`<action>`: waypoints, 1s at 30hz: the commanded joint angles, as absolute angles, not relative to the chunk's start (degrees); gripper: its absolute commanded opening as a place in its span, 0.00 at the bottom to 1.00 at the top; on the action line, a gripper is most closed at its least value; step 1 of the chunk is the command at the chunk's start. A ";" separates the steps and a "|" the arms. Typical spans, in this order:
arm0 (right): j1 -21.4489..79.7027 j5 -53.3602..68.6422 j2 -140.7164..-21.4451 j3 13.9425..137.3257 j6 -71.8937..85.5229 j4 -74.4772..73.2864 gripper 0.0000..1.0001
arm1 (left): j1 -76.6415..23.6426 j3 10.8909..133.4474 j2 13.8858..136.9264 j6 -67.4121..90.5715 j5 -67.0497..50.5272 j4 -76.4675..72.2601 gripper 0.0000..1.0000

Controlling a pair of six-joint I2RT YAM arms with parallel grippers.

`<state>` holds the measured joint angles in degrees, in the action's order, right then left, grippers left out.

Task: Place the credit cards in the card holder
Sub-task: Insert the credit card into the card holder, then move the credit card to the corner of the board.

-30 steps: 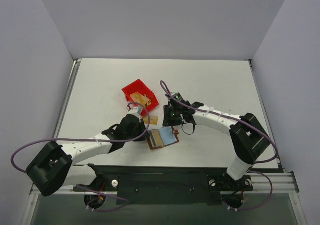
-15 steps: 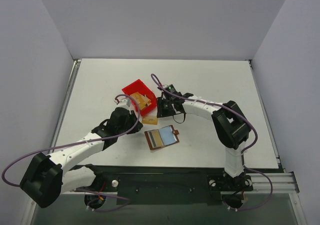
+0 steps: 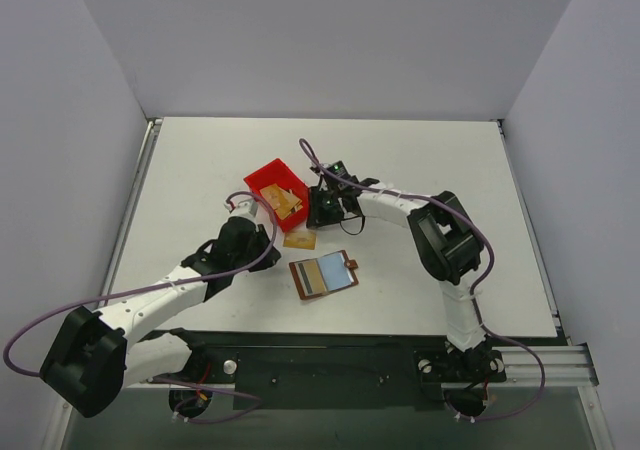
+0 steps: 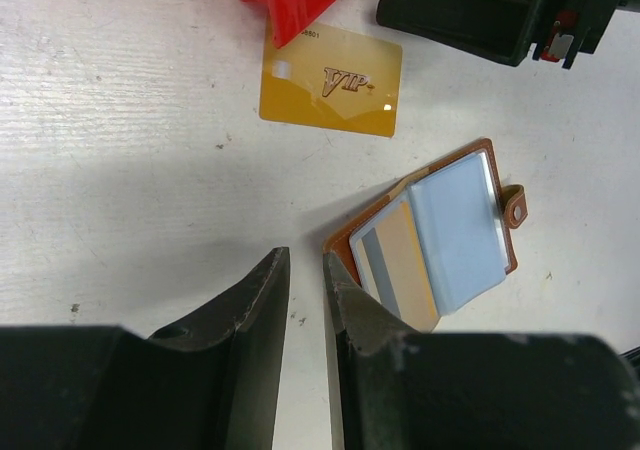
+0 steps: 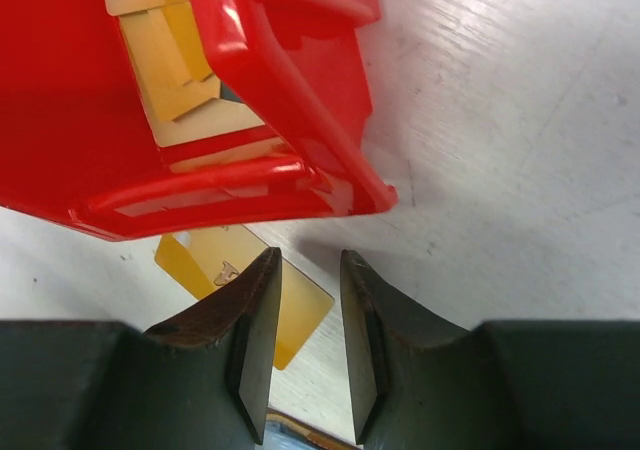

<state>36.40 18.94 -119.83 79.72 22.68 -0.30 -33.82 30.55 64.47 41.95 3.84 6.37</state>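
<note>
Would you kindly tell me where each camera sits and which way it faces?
Top external: above and behind the robot, looking down on the table; left gripper and right gripper show near the red bin.
Left wrist: behind the left gripper, facing down at the loose card and open card holder; own fingers show.
Right wrist: behind the right gripper, facing down at the red bin; own fingers show.
Shared: both wrist views catch that loose card and the bin.

The left gripper point(image 4: 305, 267) has drawn back from the wallet point(image 4: 430, 235), and the right gripper point(image 5: 305, 262) has swung in beside the red bin point(image 5: 300, 182); both jaws perhaps slightly wider.
</note>
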 commanded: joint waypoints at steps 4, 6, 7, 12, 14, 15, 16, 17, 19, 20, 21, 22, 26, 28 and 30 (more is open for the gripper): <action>37.00 24.16 -123.05 83.85 22.77 -2.28 0.24 | -32.78 29.97 63.02 41.84 3.43 6.07 0.30; 37.79 24.43 -123.40 83.85 22.33 -2.72 0.23 | -32.52 29.80 63.10 41.92 3.43 5.89 0.30; 38.40 24.61 -123.40 83.85 22.32 -2.90 0.23 | -32.43 29.53 63.11 41.92 3.60 5.80 0.30; 40.87 24.79 -124.19 83.50 21.71 -3.51 0.21 | -31.47 28.39 63.63 42.80 4.13 5.80 0.30; 42.27 24.35 -124.28 83.23 21.62 -3.69 0.21 | -31.20 27.95 63.90 43.24 4.30 5.71 0.30; 42.71 24.17 -124.28 82.88 21.62 -3.78 0.20 | -31.11 27.78 63.90 43.24 4.31 5.80 0.30; 43.15 23.91 -124.10 82.53 21.71 -3.87 0.20 | -31.03 27.69 63.90 43.24 4.48 5.80 0.30; 43.50 23.65 -124.10 82.36 21.71 -3.78 0.20 | -30.94 27.34 63.90 43.42 4.57 5.80 0.30; 44.12 23.38 -123.84 81.65 22.06 -3.96 0.19 | -30.67 27.16 63.81 43.42 4.66 5.80 0.30; 44.47 23.47 -123.58 81.13 22.15 -3.96 0.19 | -30.50 27.07 63.81 43.50 4.83 5.89 0.30; 44.65 23.21 -123.40 80.78 22.24 -3.96 0.19 | -30.50 26.98 63.72 43.51 5.10 5.89 0.30; 45.17 23.12 -123.05 80.16 22.41 -3.87 0.19 | -30.41 26.72 63.72 43.59 5.18 5.89 0.30; 46.58 23.12 -122.26 78.58 22.85 -3.87 0.18 | -30.32 26.19 64.25 43.94 5.45 5.89 0.30; 47.19 23.03 -121.65 77.44 23.11 -3.95 0.18 | -30.32 26.02 64.42 44.12 5.45 5.80 0.30; 47.81 21.72 -120.68 76.04 23.29 -4.13 0.18 | -30.32 25.75 64.51 44.21 5.54 5.80 0.30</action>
